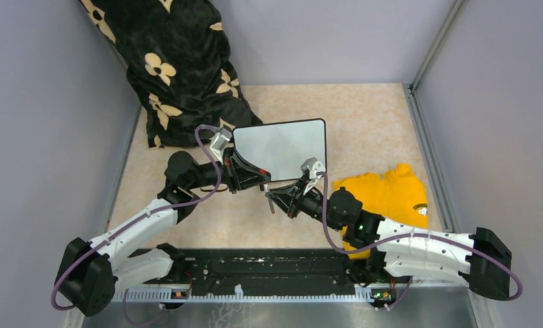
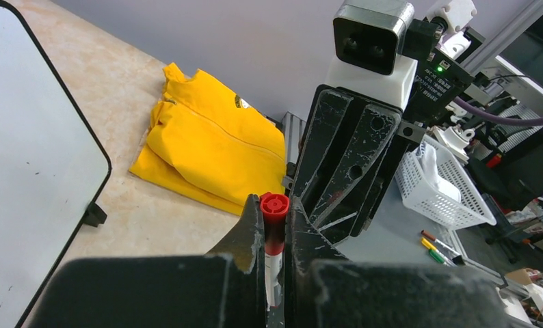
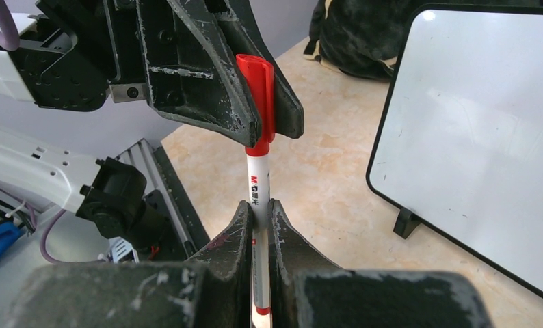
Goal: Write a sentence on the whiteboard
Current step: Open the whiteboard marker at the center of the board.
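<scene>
the left end effector [image 2: 274, 229] is clamped on the red cap [image 3: 258, 96] of a marker [image 3: 258, 174], the right end effector [image 3: 258, 217] on its white barrel [image 3: 257, 198], near the whiteboard [image 1: 282, 147].

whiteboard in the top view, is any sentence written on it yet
No, the whiteboard is bare white, with no red words on it.
</scene>
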Tool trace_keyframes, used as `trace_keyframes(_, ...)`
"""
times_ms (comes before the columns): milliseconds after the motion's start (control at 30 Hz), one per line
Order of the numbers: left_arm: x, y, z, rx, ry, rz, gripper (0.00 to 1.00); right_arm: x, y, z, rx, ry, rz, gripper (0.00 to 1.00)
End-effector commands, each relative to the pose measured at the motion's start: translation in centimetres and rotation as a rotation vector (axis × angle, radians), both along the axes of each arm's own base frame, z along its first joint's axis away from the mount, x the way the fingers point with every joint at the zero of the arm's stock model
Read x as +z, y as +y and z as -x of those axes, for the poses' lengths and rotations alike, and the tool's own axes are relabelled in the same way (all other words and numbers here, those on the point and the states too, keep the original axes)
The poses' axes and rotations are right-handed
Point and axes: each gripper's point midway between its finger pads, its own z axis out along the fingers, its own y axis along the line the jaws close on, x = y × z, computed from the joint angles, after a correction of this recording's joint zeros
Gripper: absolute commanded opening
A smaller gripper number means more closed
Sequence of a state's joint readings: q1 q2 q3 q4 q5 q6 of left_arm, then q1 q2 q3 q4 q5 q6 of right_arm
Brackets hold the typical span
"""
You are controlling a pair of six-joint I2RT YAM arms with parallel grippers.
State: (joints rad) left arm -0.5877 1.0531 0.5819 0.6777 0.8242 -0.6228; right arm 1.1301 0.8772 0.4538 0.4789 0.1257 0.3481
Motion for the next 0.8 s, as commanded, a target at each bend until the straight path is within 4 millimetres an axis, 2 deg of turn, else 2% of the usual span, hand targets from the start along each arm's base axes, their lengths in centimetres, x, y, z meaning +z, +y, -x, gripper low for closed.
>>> trace_keyframes(0,0.7,0.0,1.0,-0.042,-0.052,0.023,0.00,2.4,0.2,0.3,0.010,-0.022,-0.067,0.00)
trace_keyframes(33,0.7,0.0,1.0,-0.042,-0.053,0.024,0.00,2.6,0.3,0.3,0.014,-0.014,-0.074,0.00)
trace_keyframes(67,0.8,0.1,1.1,-0.040,-0.058,0.029,0.00,2.7,0.4,0.4,0.018,0.000,-0.080,0.06)
trace_keyframes(167,1.0,0.1,1.2,-0.046,-0.063,0.037,0.00,3.0,0.9,0.7,0.039,0.030,-0.100,0.39)
trace_keyframes(200,1.0,0.2,1.3,-0.050,-0.063,0.040,0.00,3.2,1.0,0.8,0.046,0.037,-0.105,0.46)
trace_keyframes(267,1.3,0.2,1.7,-0.063,-0.068,0.051,0.00,3.3,1.3,0.8,0.057,0.048,-0.112,0.54)
trace_keyframes(400,1.8,0.4,2.6,-0.098,-0.086,0.077,0.00,3.7,1.5,0.4,0.051,0.061,-0.136,0.55)
trace_keyframes(600,2.3,0.6,3.3,-0.119,-0.107,0.092,0.00,4.7,1.4,0.3,0.072,0.069,-0.198,0.48)
trace_keyframes(767,2.3,0.7,3.4,-0.123,-0.111,0.093,0.00,4.7,2.1,0.6,0.104,0.076,-0.193,0.45)
